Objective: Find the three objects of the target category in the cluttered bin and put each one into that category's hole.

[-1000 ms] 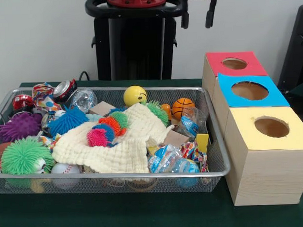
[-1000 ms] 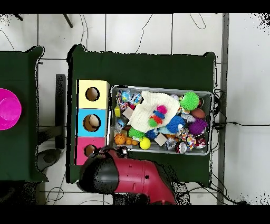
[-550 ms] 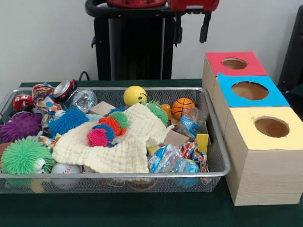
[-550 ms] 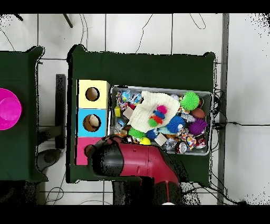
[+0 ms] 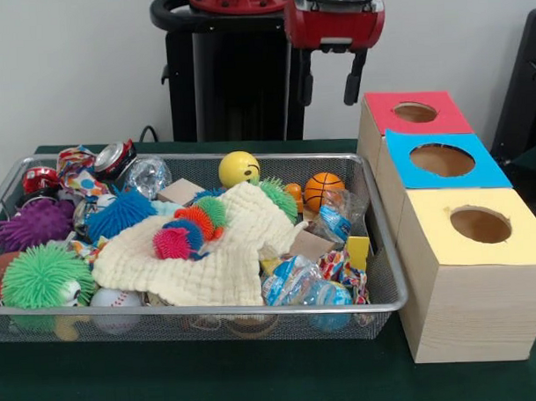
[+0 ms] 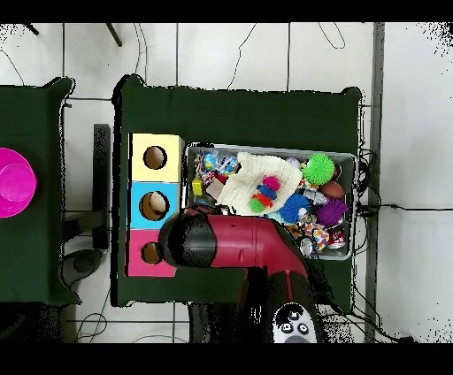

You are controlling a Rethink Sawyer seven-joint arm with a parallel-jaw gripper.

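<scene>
A wire bin [image 5: 387, 275] [image 6: 347, 159] holds a jumble of toys. Among them are a yellow smiley ball [image 5: 239, 168], a small basketball [image 5: 324, 189], a baseball [image 5: 116, 302], spiky rubber balls in green [image 5: 42, 275], blue [image 5: 119, 214] and purple [image 5: 33, 223], crushed cans [image 5: 115, 158] and a cream cloth [image 5: 219, 251] [image 6: 248, 177]. Three wooden boxes with holes stand beside the bin: red [image 5: 415, 113] [image 6: 150, 253], blue [image 5: 442, 159] [image 6: 154, 205] and yellow [image 5: 480, 224] [image 6: 155, 157]. My gripper [image 5: 328, 86] hangs open and empty above the bin's far right corner.
The arm [image 6: 239, 252] covers part of the bin in the overhead view. A magenta bowl [image 6: 16, 181] sits on a separate table at the left. The table is covered in dark green cloth [image 5: 257, 377].
The gripper has come down and moved left, from beside the red box toward the bin's far right corner. In the overhead view the arm has swung over the bin's near side.
</scene>
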